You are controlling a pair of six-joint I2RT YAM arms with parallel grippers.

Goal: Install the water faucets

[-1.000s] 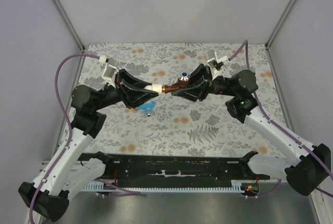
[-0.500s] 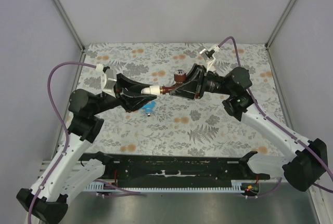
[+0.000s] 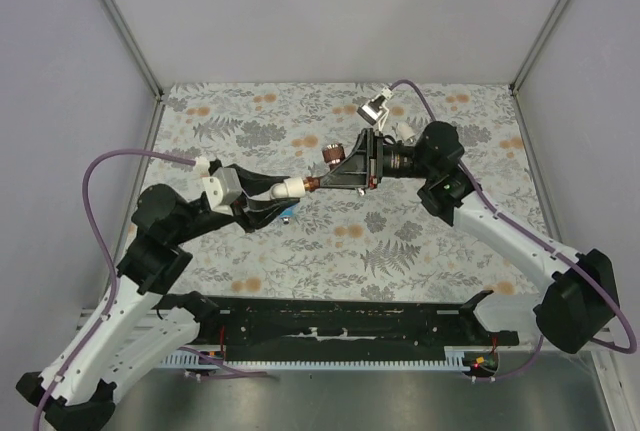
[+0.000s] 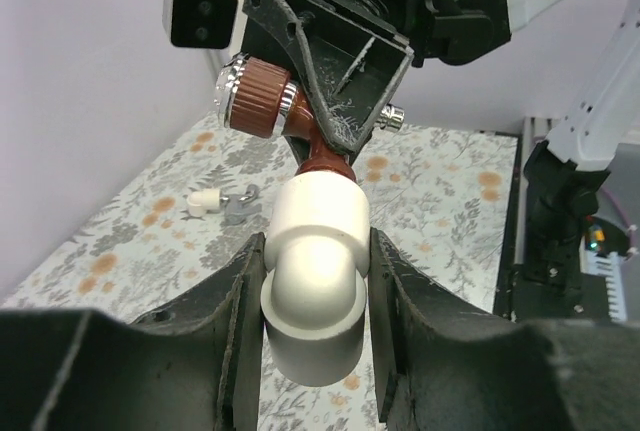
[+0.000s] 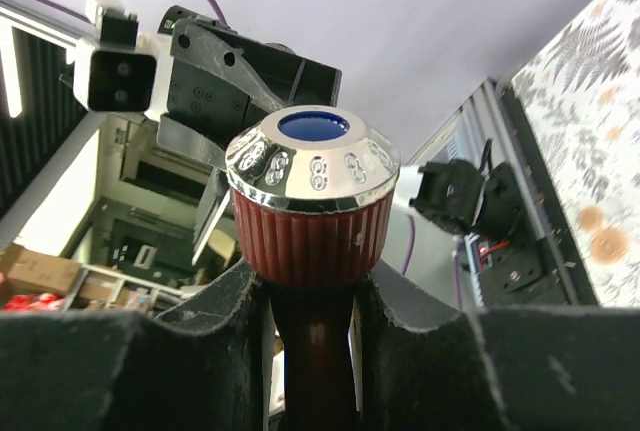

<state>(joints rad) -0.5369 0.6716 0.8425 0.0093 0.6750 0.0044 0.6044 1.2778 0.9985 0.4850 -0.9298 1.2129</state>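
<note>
My left gripper (image 3: 283, 194) is shut on a white elbow pipe fitting (image 3: 291, 188) and holds it above the table. In the left wrist view the fitting (image 4: 315, 241) sits between my fingers (image 4: 225, 301). My right gripper (image 3: 332, 173) is shut on the stem of the reddish-brown copper faucet (image 3: 329, 158). The faucet's threaded end meets the fitting's mouth (image 4: 322, 161). Its ribbed knob (image 5: 312, 216) with a chrome cap stands just above my right gripper (image 5: 310, 301). A blue faucet (image 3: 286, 214) lies on the table, mostly hidden under my left gripper. A white-silver faucet (image 4: 225, 201) lies on the table.
The floral table mat (image 3: 400, 241) is walled by grey panels on three sides. A black rail (image 3: 330, 326) runs along the near edge between the arm bases. Purple cables (image 3: 110, 166) loop off both wrists.
My right wrist has rolled with the faucet, swinging its knob round to the left. My left arm has dropped and drawn back, and the joined fitting and faucet have shifted slightly left and nearer.
</note>
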